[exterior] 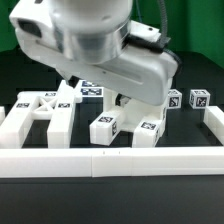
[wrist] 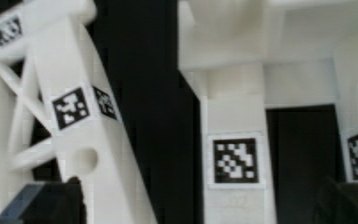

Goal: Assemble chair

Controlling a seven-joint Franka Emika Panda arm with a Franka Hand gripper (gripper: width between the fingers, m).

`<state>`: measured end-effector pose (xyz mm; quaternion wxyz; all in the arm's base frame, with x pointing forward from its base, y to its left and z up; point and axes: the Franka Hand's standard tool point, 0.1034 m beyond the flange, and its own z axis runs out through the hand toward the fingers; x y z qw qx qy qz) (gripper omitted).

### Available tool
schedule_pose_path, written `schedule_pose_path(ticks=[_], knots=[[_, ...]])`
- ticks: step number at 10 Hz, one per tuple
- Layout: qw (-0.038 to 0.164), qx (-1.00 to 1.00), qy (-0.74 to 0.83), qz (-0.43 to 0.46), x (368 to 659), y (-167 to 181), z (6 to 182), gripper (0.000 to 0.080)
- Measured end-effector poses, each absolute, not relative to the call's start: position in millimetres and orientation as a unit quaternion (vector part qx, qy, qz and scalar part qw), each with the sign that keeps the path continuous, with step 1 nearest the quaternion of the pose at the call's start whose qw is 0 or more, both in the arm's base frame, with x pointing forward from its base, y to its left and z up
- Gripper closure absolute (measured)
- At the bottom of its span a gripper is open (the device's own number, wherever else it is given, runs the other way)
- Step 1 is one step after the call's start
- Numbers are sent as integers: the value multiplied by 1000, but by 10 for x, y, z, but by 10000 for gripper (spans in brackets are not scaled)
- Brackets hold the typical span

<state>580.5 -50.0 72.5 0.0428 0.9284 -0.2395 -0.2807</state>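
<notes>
Plastic, white and glossy, makes up all the chair parts (exterior: 105, 127) we see: chunky pieces lying loose on the black table (exterior: 83, 138). At the exterior view's left lies a braced frame (exterior: 35, 108) with crossed diagonal bars. Near the middle stand two short blocks (exterior: 148, 132), and two smaller cubes (exterior: 198, 100) sit side by side toward the exterior view's right, well apart from the frame. A long white border rail (exterior: 110, 160) runs along the near edge in front of them. The arm (exterior: 100, 45) hangs low over the middle of the group.

In the wrist view we look closely at a piece with slanting braces (wrist: 51, 120) and a square post (wrist: 238, 100), with a dark gap between them. Each part carries black-and-white square tags (wrist: 238, 160). These are patterns only, and we read no letters, numbers or brand name on them.

The gripper is open: the arm's body covers it in the exterior view, but the wrist view shows its fingers spread apart.
</notes>
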Motion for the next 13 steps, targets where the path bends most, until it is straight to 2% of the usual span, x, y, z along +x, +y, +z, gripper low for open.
schedule_pose_path(ticks=[1,3,4,7,9,11,13], knots=[[40,934,-240,-261,5818,-498,721,151],[11,974,-159,-158,6016,-642,814,151],[-8,986,-111,-121,5976,-740,840,151],[12,993,-114,0,6045,-828,836,151],[36,996,-44,73,6036,-960,803,151],[34,997,15,63,5951,-1111,763,151],[26,998,0,64,5905,-1168,702,151]])
